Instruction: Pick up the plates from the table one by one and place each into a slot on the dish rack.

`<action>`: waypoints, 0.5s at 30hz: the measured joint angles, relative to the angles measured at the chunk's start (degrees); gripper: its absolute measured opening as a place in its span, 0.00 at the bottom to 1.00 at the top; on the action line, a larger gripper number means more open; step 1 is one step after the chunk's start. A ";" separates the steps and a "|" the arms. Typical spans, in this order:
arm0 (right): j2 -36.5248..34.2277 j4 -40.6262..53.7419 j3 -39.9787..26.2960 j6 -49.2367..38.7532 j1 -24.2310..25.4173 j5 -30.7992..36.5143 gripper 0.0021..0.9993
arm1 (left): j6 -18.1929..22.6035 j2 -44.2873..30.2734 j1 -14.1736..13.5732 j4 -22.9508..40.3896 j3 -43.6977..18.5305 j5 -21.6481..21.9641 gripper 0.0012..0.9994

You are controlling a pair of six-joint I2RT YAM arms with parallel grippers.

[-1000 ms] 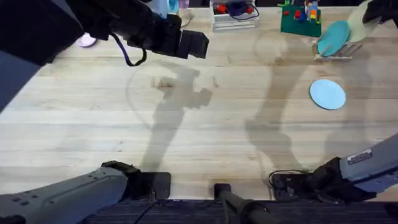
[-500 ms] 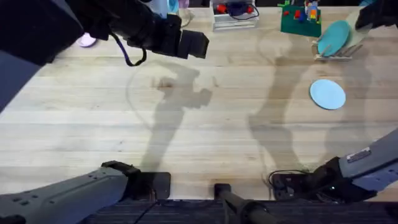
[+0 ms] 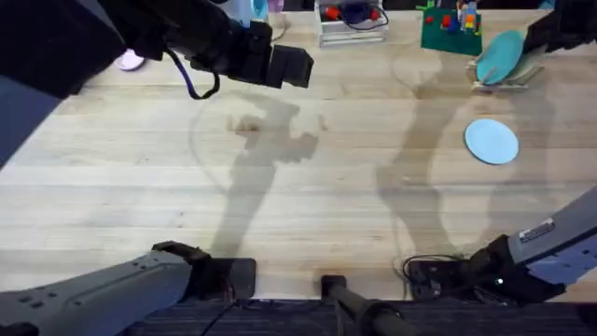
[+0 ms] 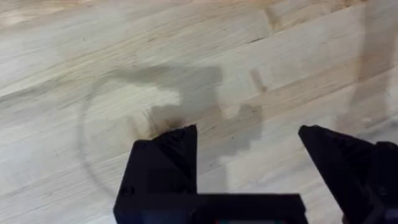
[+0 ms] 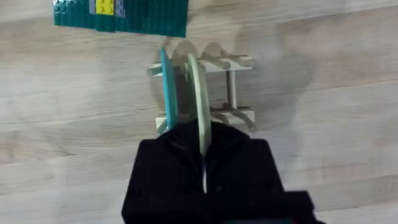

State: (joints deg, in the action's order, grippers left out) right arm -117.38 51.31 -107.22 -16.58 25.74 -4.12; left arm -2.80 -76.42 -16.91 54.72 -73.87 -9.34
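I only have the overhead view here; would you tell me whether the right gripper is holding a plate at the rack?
Observer: Yes, the right gripper is shut on the pale yellow plate, held on edge.
Operator: Is it among the dowels?
Observer: It stands within the dish rack, beside the teal plate.
Operator: And the left gripper?
Observer: The left gripper is open over bare table.
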 joint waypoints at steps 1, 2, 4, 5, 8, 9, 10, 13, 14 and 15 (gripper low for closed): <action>0.00 0.00 0.00 0.00 0.00 0.00 0.03 | -0.01 0.00 0.00 0.00 0.00 -0.01 1.00; 0.00 0.00 0.00 0.00 0.00 0.00 0.04 | -0.01 0.00 0.00 0.00 0.00 0.00 1.00; 0.00 -0.02 0.00 0.03 0.00 -0.02 0.10 | 0.01 0.00 0.00 0.00 0.00 0.00 1.00; 0.00 -0.04 0.00 -0.02 0.00 -0.02 0.15 | -0.01 0.00 0.00 0.00 0.00 0.00 1.00; 0.00 -0.09 0.00 0.02 0.00 -0.02 0.24 | -0.01 0.00 0.00 0.00 0.00 -0.01 1.00; 0.00 -0.09 0.00 0.00 0.00 -0.02 0.25 | -0.01 0.00 0.00 0.00 0.00 0.00 1.00; 0.00 -0.09 0.00 0.00 0.00 -0.02 0.26 | -0.01 -0.01 0.00 0.00 0.00 -0.01 1.00; 0.00 -0.09 0.00 0.02 0.00 -0.01 0.27 | -0.01 0.00 0.00 0.00 0.00 0.00 1.00; 0.00 -0.09 0.00 0.00 0.00 -0.02 0.27 | -0.01 0.00 0.00 0.00 0.00 0.00 1.00; 0.00 -0.09 0.00 0.02 0.00 -0.02 0.27 | -0.01 0.00 0.00 0.00 -0.02 0.00 1.00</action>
State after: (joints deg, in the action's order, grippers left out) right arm -117.38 51.22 -107.22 -16.56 25.74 -4.14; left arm -2.81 -76.42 -16.91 54.72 -73.88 -9.35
